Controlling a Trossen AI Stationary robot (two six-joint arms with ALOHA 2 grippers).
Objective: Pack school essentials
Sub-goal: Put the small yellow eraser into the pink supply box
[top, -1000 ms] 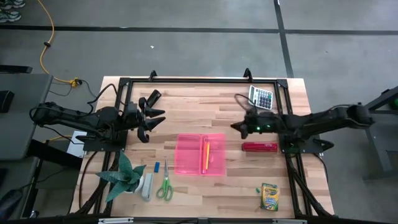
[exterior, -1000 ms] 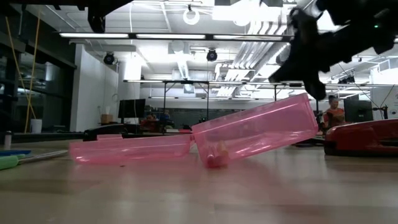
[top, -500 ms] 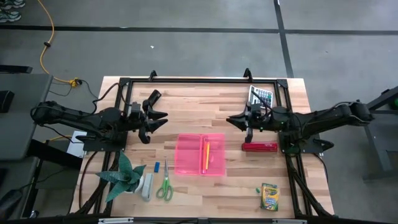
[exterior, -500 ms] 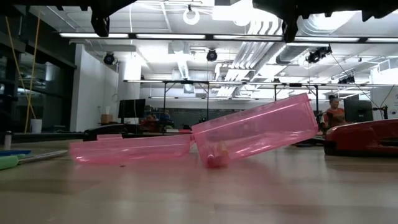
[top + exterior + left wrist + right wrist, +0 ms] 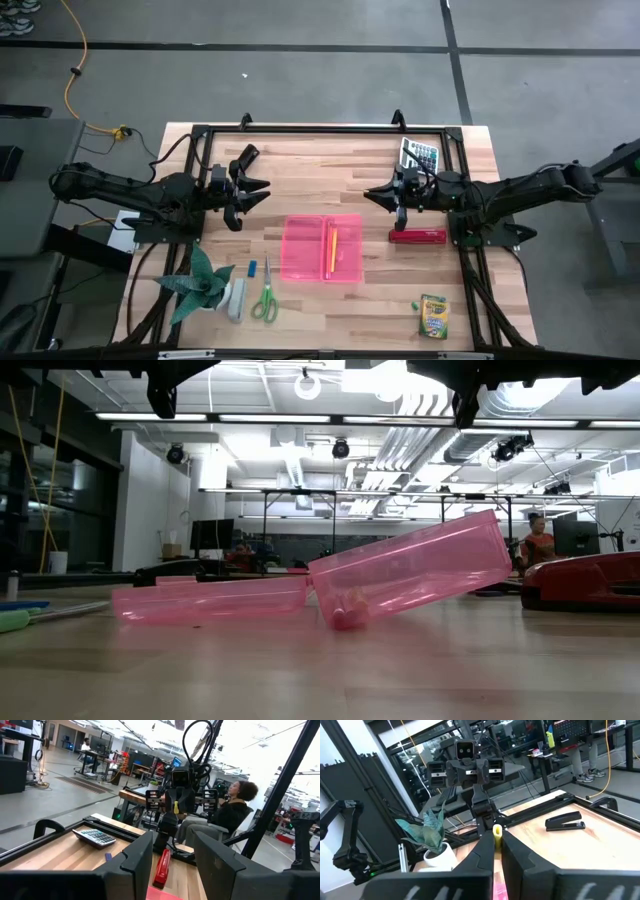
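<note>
The open pink pencil case (image 5: 322, 248) lies mid-table with orange pencils (image 5: 331, 250) inside; in the low view one half of the case (image 5: 410, 570) tilts up. My right gripper (image 5: 383, 194) hovers right of and beyond the case, shut on a yellow marker (image 5: 496, 831). My left gripper (image 5: 250, 190) hovers open at the table's left. Green-handled scissors (image 5: 265, 298) and a blue eraser piece (image 5: 252, 268) lie near the front left. The crayon box (image 5: 433, 317) lies flat at the front right. My right gripper pinches the yellow marker between its two fingers (image 5: 482, 851). Only the marker's end (image 5: 496, 829) shows past the fingertips. The fingers reach level from the table's right. The marker is lifted clear of the table and also shows in the left wrist view (image 5: 176, 806).
A red stapler (image 5: 417, 236) lies just below my right gripper, and a calculator (image 5: 420, 155) sits at the far right. A black stapler (image 5: 243, 158) lies at the far left. A green paper plant in a white pot (image 5: 205, 285) stands front left. People sit beyond the table.
My right gripper has risen from beside the red stapler, out of the low view's upper right, and tipped from pointing down to level. It has also shifted slightly toward the far edge. The pink case has stayed still.
</note>
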